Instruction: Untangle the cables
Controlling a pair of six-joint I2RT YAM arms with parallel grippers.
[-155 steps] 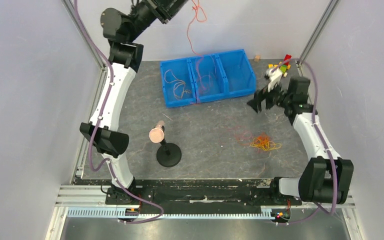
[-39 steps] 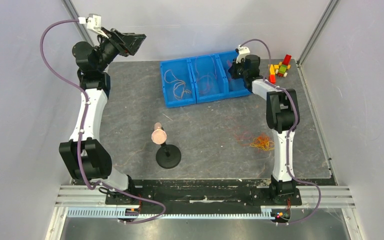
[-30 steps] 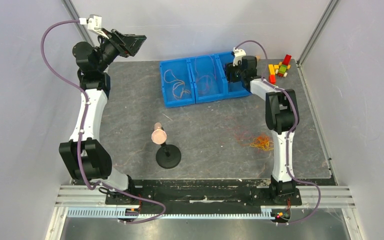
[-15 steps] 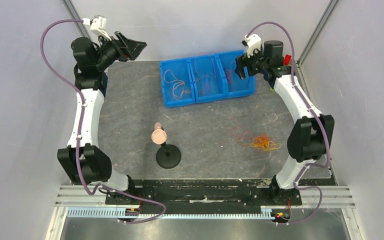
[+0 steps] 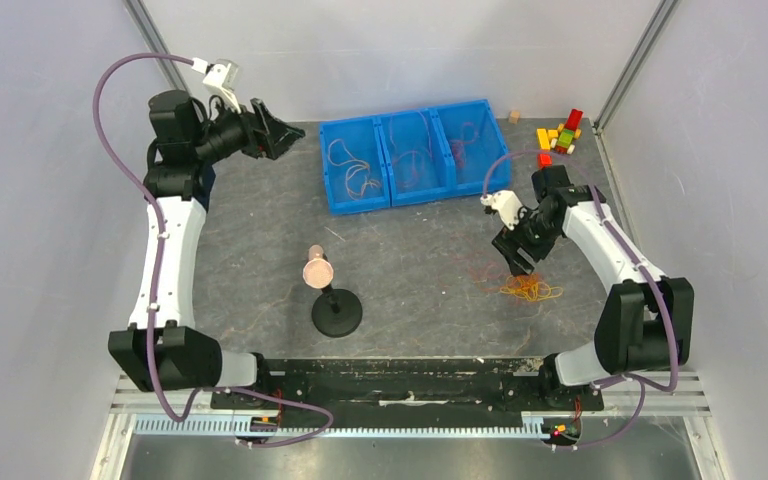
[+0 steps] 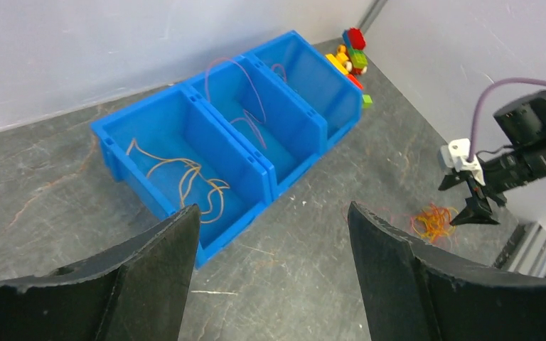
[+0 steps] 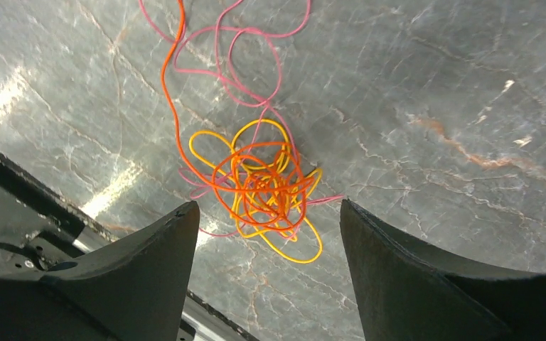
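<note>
Jaws apart, the right gripper (image 7: 264,210) hovers over the cables (image 7: 261,183)

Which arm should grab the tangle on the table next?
Right. Its hand hangs open directly above the tangle; the left hand, also open, is far off by the blue bins.

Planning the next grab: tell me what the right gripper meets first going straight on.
The right gripper would probably meet the tangle of orange, yellow and pink cables on the table, framed between its open fingers; nothing seems to lie in between.
</note>
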